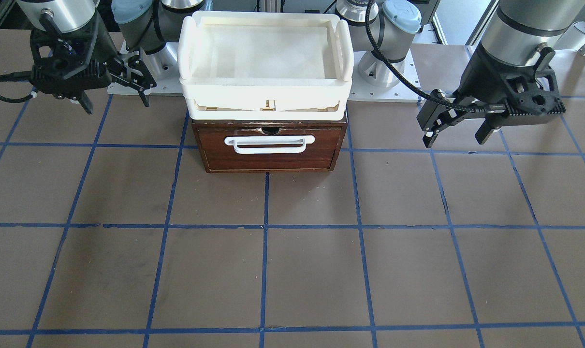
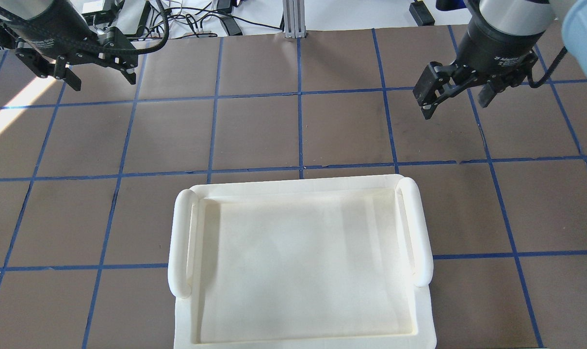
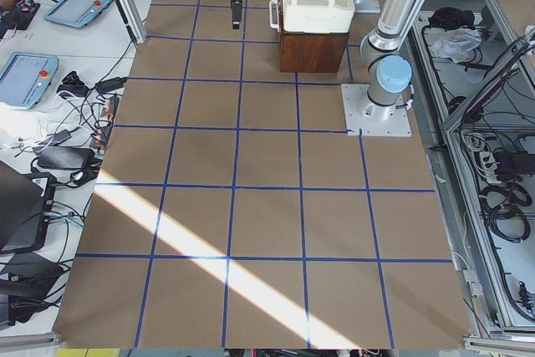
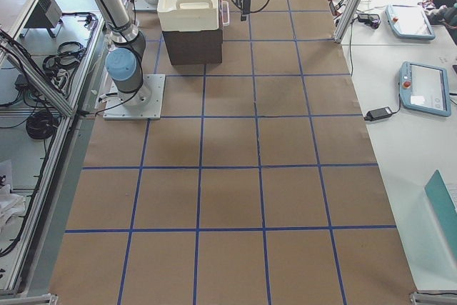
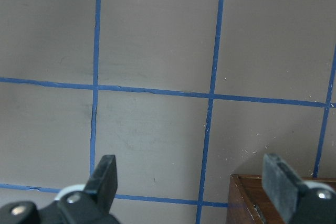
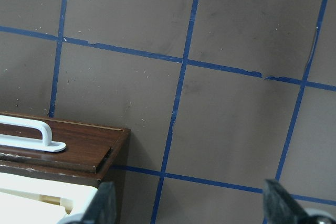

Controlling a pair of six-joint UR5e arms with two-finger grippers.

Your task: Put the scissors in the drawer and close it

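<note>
Dark reddish-brown wood at mid-table: the drawer [image 1: 270, 159], shut, front flush with its cabinet [image 3: 311, 54], white loop handle [image 1: 269, 144] turned toward the operators' side. Carries a white tray [image 1: 266, 92] on top, broader than the wood beneath it.

Finds the left gripper [image 1: 456, 137] hanging in the air off one side of the drawer, about level with its front and well clear of it, jaws spread wide, nothing held between them. Mirrors that on the other side with the right gripper [image 1: 116, 101]: likewise wide open, likewise empty, likewise apart from the wood, and a little nearer the robot's base than its partner.

Seen from overhead, places both grippers past the tray's far edge, toward the operators' side, one out to each flank, above a table [image 1: 312, 275] of brown paper ruled into squares by blue tape.

Seen from the left wrist, catches a corner of the cabinet at the bottom edge of the view, just beside one of the fingers [image 5: 281, 179] and partly behind it, with taped brown paper filling the gap between the two pads.

Seen from the right wrist, takes in one end of the handle and a stretch of the drawer's front at lower left, with a sliver of the tray below it; sets them off to the side of the open jaws rather than between them, again with bare taped paper under the gap.
</note>
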